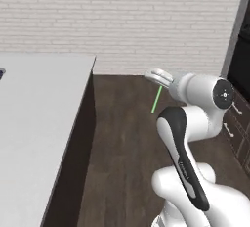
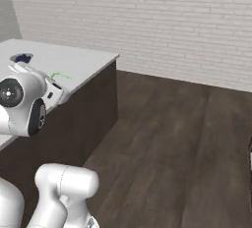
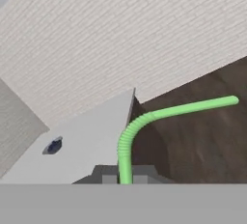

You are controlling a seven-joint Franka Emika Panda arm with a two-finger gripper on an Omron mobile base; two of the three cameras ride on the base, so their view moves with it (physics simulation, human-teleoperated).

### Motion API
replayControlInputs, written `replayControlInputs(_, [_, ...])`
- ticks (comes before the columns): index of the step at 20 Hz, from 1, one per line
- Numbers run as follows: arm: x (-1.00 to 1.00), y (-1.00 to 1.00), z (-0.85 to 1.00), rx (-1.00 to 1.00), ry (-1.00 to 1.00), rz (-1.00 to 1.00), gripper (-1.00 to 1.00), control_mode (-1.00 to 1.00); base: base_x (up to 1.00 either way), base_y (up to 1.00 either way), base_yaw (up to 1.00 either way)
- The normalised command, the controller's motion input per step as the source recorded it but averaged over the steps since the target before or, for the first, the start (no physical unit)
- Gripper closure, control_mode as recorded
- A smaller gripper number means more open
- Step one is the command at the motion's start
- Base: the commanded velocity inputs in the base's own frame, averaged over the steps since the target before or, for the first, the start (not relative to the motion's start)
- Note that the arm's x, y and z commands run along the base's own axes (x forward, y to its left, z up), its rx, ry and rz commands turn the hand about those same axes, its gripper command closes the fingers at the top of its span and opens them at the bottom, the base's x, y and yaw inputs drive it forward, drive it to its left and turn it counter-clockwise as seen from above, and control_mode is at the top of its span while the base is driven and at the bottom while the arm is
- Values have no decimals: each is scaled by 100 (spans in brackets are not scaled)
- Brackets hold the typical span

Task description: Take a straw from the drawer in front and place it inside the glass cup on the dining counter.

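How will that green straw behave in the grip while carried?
Probably very light: the straw is thin. It may swing or pivot, since the gripper pinches one end only. The ribbed bend looks flexible, so the free end may wobble.

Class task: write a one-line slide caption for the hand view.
Jaws shut on a bent green straw, with the white dining counter, brick wall and dark wood floor ahead.

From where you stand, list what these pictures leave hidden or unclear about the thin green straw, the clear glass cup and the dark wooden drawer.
- Thin bright-green straw: the grey band cuts off its lower end in the hand view; the white wrist hides its upper part in the left base view.
- Gripper: shut on the straw; just the fingertips peek above the band.
- Small dark object on the flat white dining counter: too small to identify; cut by the left base view's edge.
- Dark drawer fronts: cut by the right edge, arm in front.
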Motion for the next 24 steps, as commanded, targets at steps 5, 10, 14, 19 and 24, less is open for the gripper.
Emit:
replayControlInputs(5, [0, 0, 0, 0, 0, 0, 100, 100, 100, -46, 41])
replayControlInputs(10, [0, 0, 0, 0, 0, 0, 100, 100, 100, -46, 39])
replayControlInputs(14, [0, 0, 0, 0, 0, 0, 100, 100, 66, -19, 47])
replayControlInputs(19, [0, 0, 0, 0, 0, 0, 100, 100, 100, -46, 48])
replayControlInputs(24, [0, 0, 0, 0, 0, 0, 100, 100, 100, -62, 38])
